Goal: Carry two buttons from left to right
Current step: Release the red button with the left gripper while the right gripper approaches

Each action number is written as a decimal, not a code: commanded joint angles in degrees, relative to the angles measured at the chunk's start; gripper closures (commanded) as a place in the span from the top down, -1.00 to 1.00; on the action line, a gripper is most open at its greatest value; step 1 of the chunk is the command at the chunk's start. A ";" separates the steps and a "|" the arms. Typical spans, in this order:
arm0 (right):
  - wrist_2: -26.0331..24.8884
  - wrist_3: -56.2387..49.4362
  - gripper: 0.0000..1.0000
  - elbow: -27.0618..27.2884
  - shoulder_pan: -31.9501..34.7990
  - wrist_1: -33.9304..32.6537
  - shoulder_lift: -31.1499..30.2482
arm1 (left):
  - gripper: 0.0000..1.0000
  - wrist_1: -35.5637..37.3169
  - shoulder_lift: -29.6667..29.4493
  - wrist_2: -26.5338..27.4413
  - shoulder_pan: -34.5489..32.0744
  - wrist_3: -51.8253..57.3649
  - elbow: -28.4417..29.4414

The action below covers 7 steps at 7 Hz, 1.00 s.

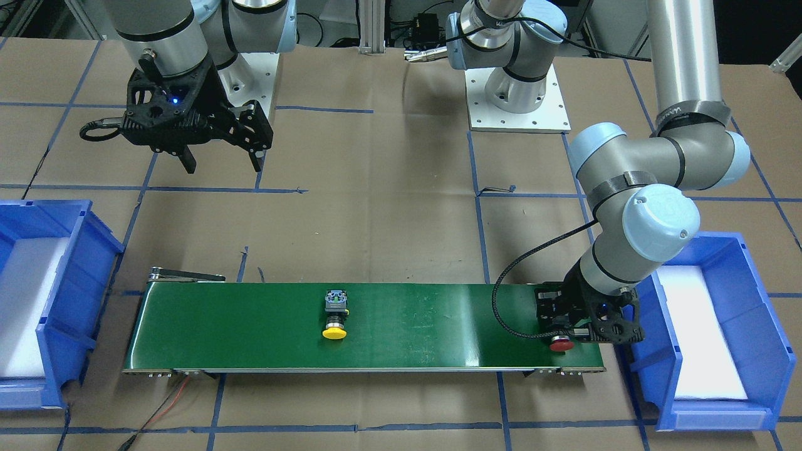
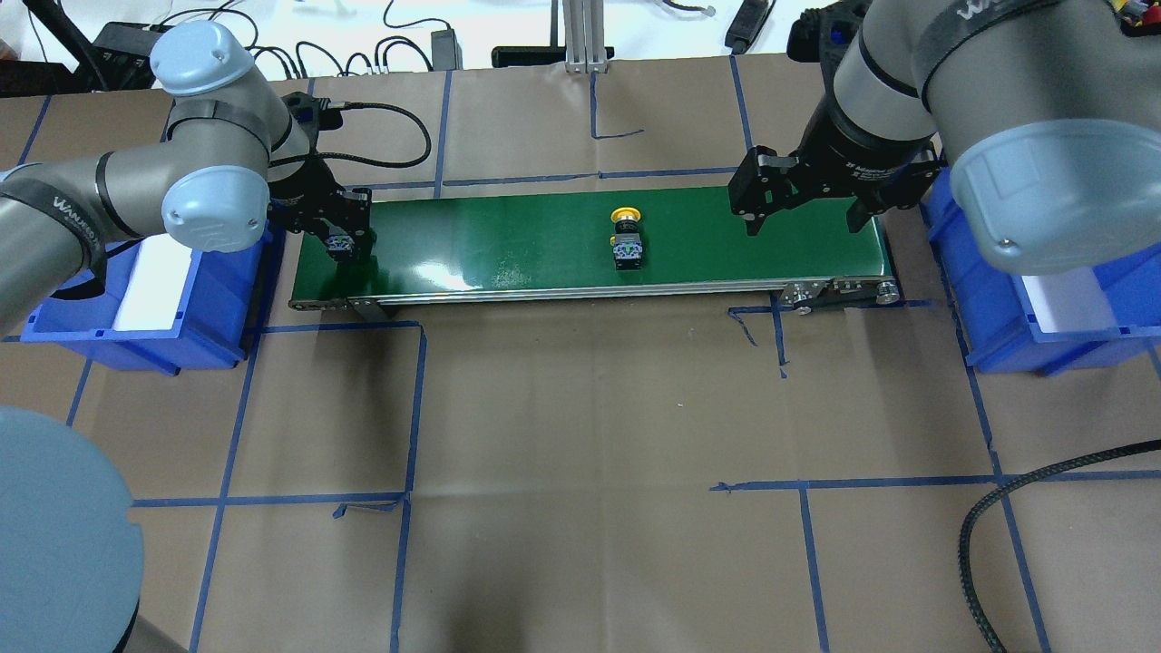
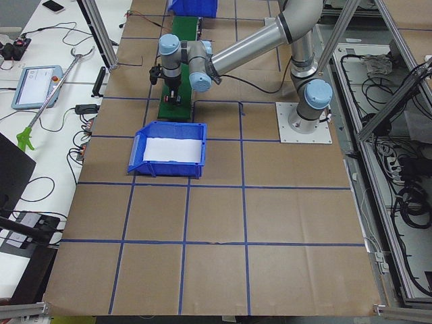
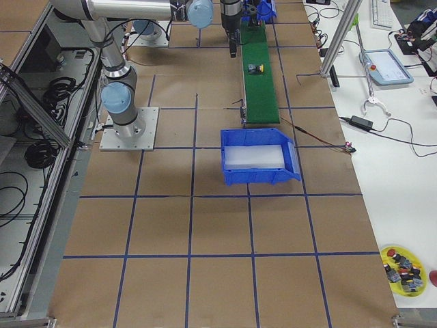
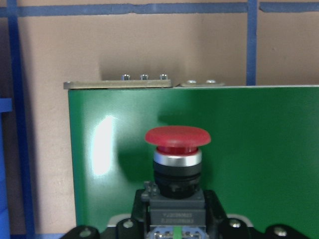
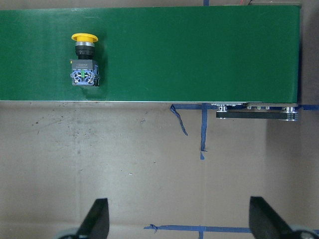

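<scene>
Buttons first: the red mushroom-cap push-button (image 5: 178,149) is lying on its side at the robot's-left end of the long green conveyor belt (image 1: 250,326). Its cap points toward the belt's far long edge, the one away from the robot. The left hand (image 2: 342,243) is down at belt level with its black fingers on both sides of the button's grey rear block, and it's opening to let go of the thing. In the wrist view the black barrel and silver ring sit right under the cap, with the belt's end edge just off to one side.

The yellow mushroom-cap push-button (image 1: 335,316) sits about halfway along the belt, roughly mid-width, on its side too. Its cap also points at the far long edge, the grey block faces the robot, and nothing is touching it.

The right hand (image 1: 223,164) hangs in the air over the bench on the robot's side of the belt, well clear of the surface. It's spread wide and holding nothing; its wrist view shows the two fingertips (image 6: 97,219) far apart, with the yellow button well off to one side.

The belt sits on a bench (image 1: 376,219) covered in brown paper with blue tape lines. Blue plastic bins (image 1: 75,282) with white liners sit one off each end of the belt.
</scene>
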 commanded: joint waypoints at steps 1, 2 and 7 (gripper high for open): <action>0.01 0.00 1.00 0.07 0.00 -0.01 0.03 | 1.00 -0.80 0.53 0.15 0.01 -0.26 1.29; 0.02 -0.09 1.00 0.07 0.00 -0.01 0.12 | 1.00 -2.03 2.11 0.06 0.10 -0.26 1.65; 0.54 -0.09 1.00 0.42 -0.09 -0.36 1.33 | 1.00 -35.21 9.32 -0.20 -0.42 -1.04 17.88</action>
